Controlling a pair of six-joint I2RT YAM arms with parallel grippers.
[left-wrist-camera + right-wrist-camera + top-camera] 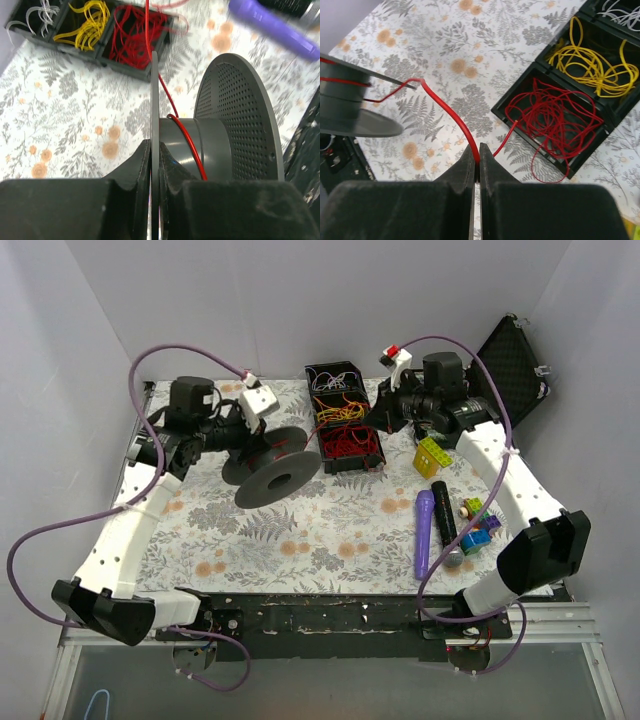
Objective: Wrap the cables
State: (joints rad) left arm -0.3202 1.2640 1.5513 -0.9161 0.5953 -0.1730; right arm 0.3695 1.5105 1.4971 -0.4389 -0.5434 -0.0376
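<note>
Winding step: your left gripper clamps the spool flange. Your right gripper pinches the red cable running from tray to hub. Likely next: circle the hub, keeping tension.

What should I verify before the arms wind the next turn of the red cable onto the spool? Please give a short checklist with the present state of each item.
1. Left gripper holds the spool: ok, it is shut on the near flange.
2. Right gripper holds the red cable: ok, the cable is pinched between its jaws.
3. Cable lies on the hub: ok, at least two strands cross it.
4. Cable taut between the right gripper and the spool: not ok, it bows and bends.
5. The rest of the cable can feed freely from the box compartment: cannot tell, it lies there in tangled loops.
</note>
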